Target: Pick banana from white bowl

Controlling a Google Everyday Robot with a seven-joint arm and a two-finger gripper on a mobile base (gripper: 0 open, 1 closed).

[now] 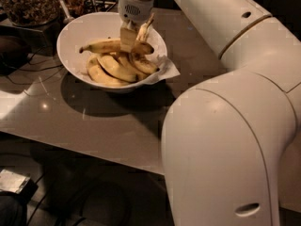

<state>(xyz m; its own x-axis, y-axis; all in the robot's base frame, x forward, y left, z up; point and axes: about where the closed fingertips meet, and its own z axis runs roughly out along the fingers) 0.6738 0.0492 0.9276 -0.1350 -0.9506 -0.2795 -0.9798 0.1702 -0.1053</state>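
Here, in the camera view, the gripper (135, 36) hung inside the white bowl (77, 29), clamped on the banana (103, 45), which lay across the bowl's far half above the other bananas (113, 68). Gripped near one end, it might tilt and slip down into the bowl.

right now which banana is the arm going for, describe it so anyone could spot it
Look in the large round glossy white bowl on the grey table. The long yellow banana lies across the top of the pile, beneath the white gripper. Unlike the shorter curved bananas below, it is nearly straight with a thin stem.
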